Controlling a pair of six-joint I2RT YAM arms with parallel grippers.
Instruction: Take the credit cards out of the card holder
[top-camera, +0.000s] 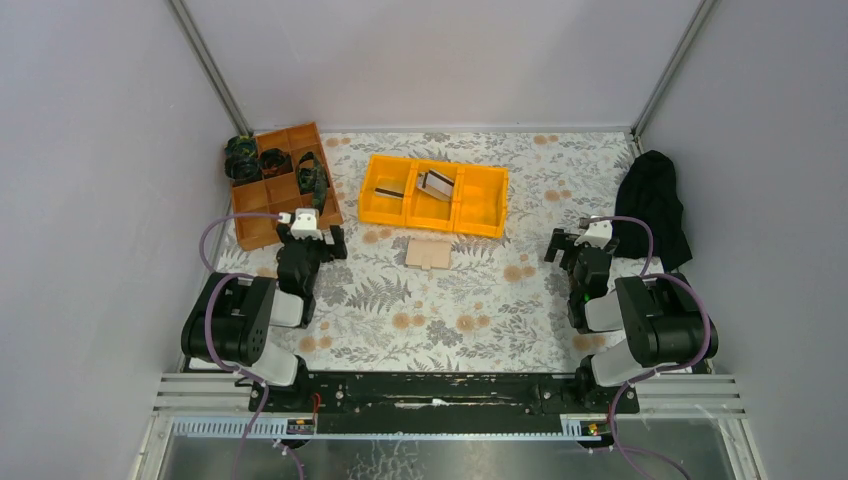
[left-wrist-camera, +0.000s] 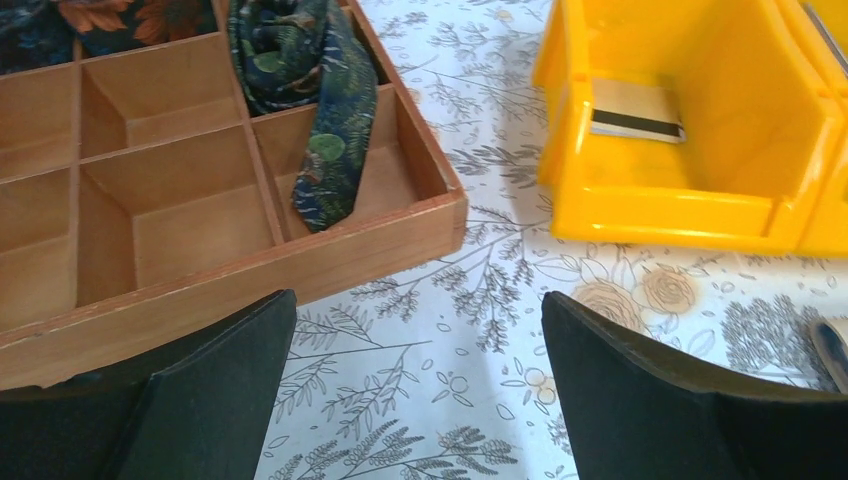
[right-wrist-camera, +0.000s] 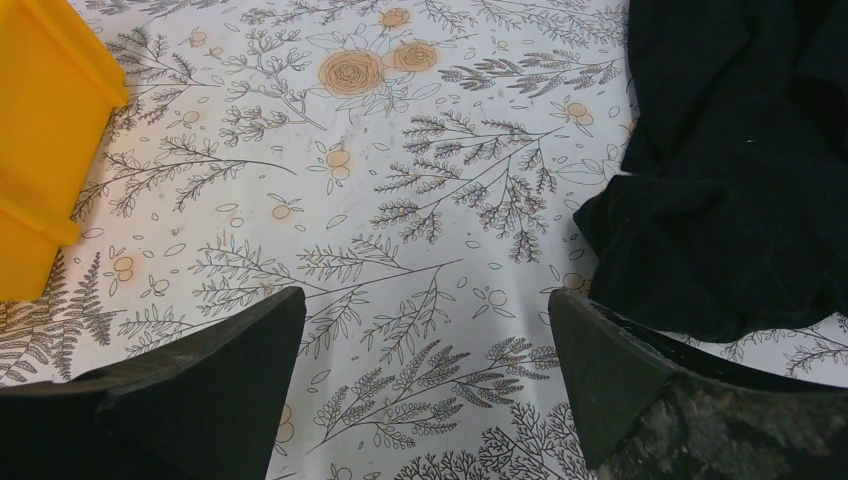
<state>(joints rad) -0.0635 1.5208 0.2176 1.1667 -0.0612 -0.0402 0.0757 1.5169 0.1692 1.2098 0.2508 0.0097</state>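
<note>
The tan card holder (top-camera: 428, 253) lies flat on the floral tablecloth just in front of the yellow bin (top-camera: 435, 193); its edge shows at the far right of the left wrist view (left-wrist-camera: 832, 345). No card shows in it from here. A pale credit card (left-wrist-camera: 635, 110) with a dark stripe lies in the bin's left compartment (top-camera: 390, 192). Another card (top-camera: 437, 183) leans in the middle compartment. My left gripper (top-camera: 312, 238) (left-wrist-camera: 415, 300) is open over bare cloth, left of the holder. My right gripper (top-camera: 580, 243) (right-wrist-camera: 425, 295) is open, well to the holder's right.
An orange-brown divided tray (top-camera: 285, 185) (left-wrist-camera: 200, 200) holding rolled ties (left-wrist-camera: 320, 120) stands directly ahead of the left gripper. A black cloth (top-camera: 655, 205) (right-wrist-camera: 730, 150) lies bunched beside the right gripper. The yellow bin's corner (right-wrist-camera: 40, 120) shows in the right wrist view.
</note>
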